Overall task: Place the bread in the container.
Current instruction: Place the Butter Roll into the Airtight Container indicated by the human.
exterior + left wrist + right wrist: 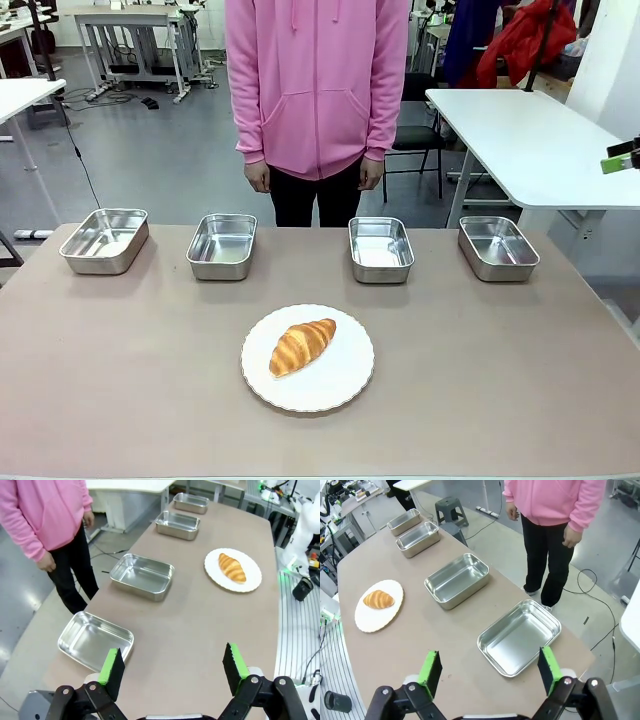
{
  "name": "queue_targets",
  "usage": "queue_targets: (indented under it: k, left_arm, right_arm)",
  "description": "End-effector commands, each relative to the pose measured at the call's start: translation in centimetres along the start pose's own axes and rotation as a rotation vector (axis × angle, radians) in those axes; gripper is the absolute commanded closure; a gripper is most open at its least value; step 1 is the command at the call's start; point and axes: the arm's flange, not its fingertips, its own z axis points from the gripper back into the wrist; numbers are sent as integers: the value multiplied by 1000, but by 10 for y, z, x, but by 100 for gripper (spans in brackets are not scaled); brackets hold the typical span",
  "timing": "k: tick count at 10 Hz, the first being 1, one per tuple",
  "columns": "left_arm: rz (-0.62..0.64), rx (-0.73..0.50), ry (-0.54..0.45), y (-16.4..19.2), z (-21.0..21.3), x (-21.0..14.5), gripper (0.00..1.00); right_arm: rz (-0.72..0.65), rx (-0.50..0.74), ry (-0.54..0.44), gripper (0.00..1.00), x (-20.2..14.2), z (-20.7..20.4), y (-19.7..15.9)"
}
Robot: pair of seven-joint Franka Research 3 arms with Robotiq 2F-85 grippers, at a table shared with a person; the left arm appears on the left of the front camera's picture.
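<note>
The bread, a golden croissant (301, 345), lies on a round white plate (335, 378) in the middle of the table. Several alike steel containers stand in a row along the far edge, among them one (221, 245) left of centre and one (381, 248) right of centre. All look empty. My left gripper (173, 667) hangs open above the table's end, over the nearest container (95, 637), far from the croissant (231, 567). My right gripper (490, 671) is open too, high above the other end by a container (519, 636), with the croissant (378, 599) far off.
A person in a pink hoodie (318, 90) stands at the far side behind the row, hands down at the sides. The brown tabletop (120, 390) is bare around the plate. A white table (530, 140) stands beyond on the right.
</note>
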Motion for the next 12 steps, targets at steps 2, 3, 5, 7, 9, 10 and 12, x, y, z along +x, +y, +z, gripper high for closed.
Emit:
queue_targets:
  k: [2,3,5,7,9,10,12]
  left_arm:
    - [13,15,-16,0,-1,2,0]
    - [28,15,-19,0,-1,2,0]
    - [57,17,-13,-1,-2,3,0]
    - [123,1,17,2,-3,5,0]
    - [39,6,3,0,-1,0,0]
    - [39,6,3,0,-1,0,0]
    - [39,6,3,0,-1,0,0]
  right_arm:
    - [12,-2,-36,0,3,-1,-5]
    - [15,-5,-31,0,3,-1,-5]
    - [16,-3,-31,0,4,0,-6]
    - [-3,-5,-2,0,1,0,-2]
    - [-3,-5,-2,0,1,0,-2]
    - [-3,-5,-2,0,1,0,-2]
    - [-3,-5,-2,0,1,0,-2]
